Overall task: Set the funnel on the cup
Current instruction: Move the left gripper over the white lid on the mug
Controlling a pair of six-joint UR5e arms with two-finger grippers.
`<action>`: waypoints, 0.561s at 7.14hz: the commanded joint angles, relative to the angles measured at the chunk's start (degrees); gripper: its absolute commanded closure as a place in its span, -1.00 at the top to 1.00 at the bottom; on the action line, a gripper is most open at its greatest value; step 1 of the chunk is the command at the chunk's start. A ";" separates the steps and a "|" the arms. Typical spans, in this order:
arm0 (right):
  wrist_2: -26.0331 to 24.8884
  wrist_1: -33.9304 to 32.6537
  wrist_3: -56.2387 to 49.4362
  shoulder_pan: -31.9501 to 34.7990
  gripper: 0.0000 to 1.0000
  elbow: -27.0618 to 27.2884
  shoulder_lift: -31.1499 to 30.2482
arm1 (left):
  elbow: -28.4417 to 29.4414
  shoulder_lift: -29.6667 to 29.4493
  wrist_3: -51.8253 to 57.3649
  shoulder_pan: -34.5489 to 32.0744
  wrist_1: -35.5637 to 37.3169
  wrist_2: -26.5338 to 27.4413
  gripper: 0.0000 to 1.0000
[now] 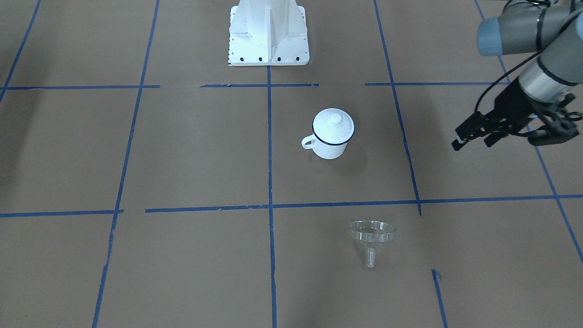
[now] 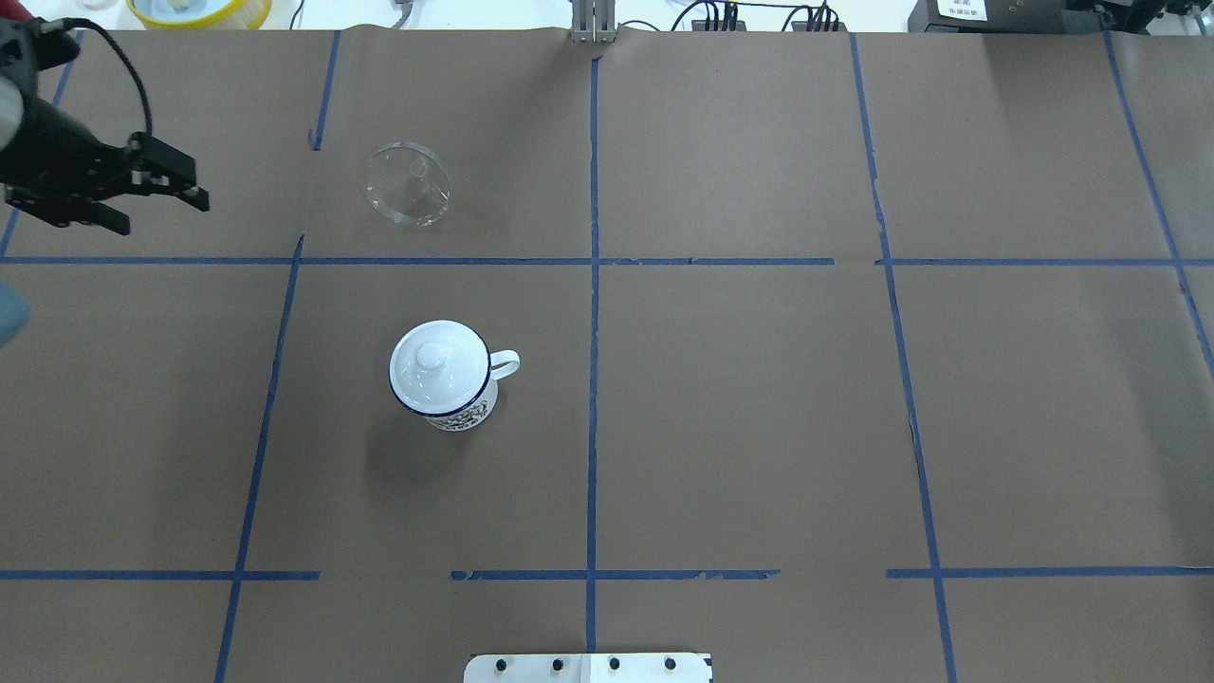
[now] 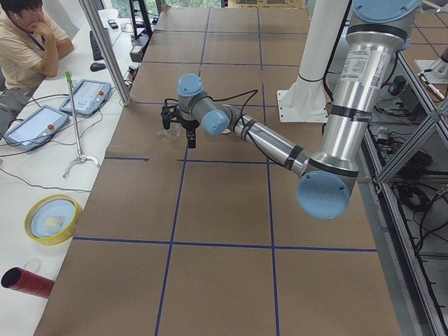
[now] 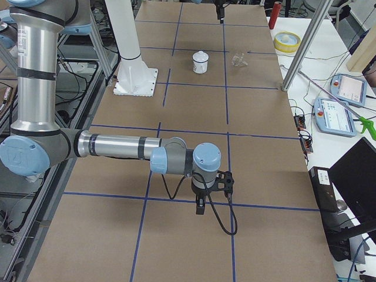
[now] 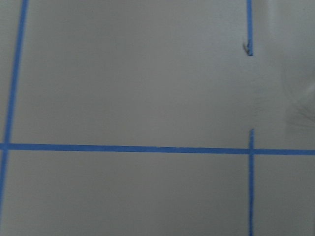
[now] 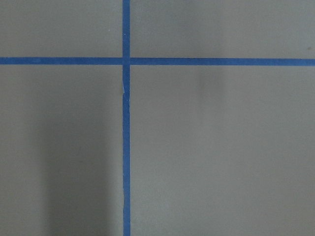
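L gripper (image 1: 471, 142) spread, empty, well apart from funnel (image 1: 371, 232) lying tipped on table (image 1: 182, 159); cup (image 1: 329, 145) upright w/ lid (image 1: 334, 124) on. R gripper (image 4: 200, 208): spread.

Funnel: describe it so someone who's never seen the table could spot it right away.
On the brown paper table gridded with blue tape, find the white lidded enamel mug on the robot's left of the centre line. The funnel lies tipped over in the next square beyond it, away from the robot. It is the only transparent item: wide round bowl, short narrow stem.
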 commanded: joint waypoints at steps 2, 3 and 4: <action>0.00 0.00 0.00 0.00 1.00 0.00 0.00 | -1.71 -14.71 -10.04 10.45 21.07 6.46 1.00; 0.00 0.00 0.00 0.00 1.00 0.00 0.00 | -3.29 -14.91 -14.31 11.52 21.03 6.65 1.00; 0.00 0.00 0.00 0.00 1.00 0.00 0.00 | -2.96 -15.78 -15.74 14.58 21.20 8.74 1.00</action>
